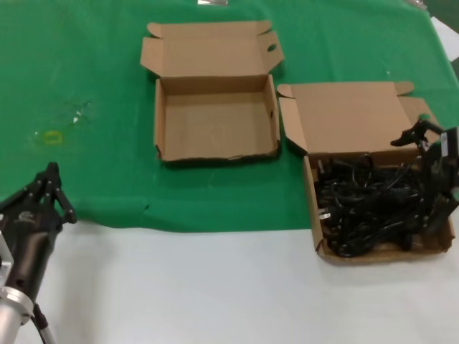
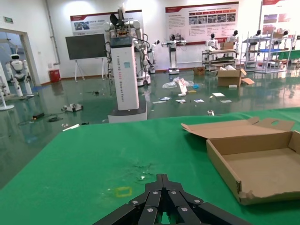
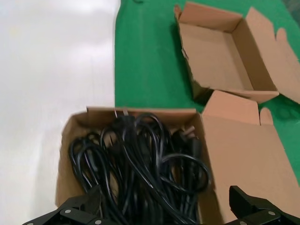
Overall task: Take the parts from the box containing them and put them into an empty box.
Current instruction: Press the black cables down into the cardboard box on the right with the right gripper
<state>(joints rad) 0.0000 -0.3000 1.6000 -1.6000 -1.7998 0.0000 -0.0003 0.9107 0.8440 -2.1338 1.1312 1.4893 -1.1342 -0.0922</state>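
Our left gripper waits closed and empty at the table's near left. The empty box sits mid-cloth. Our right gripper, jaws spread wide and empty, hovers over the cables in the full box; we should descend onto one bundle.

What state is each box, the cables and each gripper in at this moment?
Empty box: lid open, nothing inside.
Full box: lid open, holds cables.
Black cables: tangled, in the full box.
Left gripper: shut, idle at table's near left.
Right gripper: open, above the cables.
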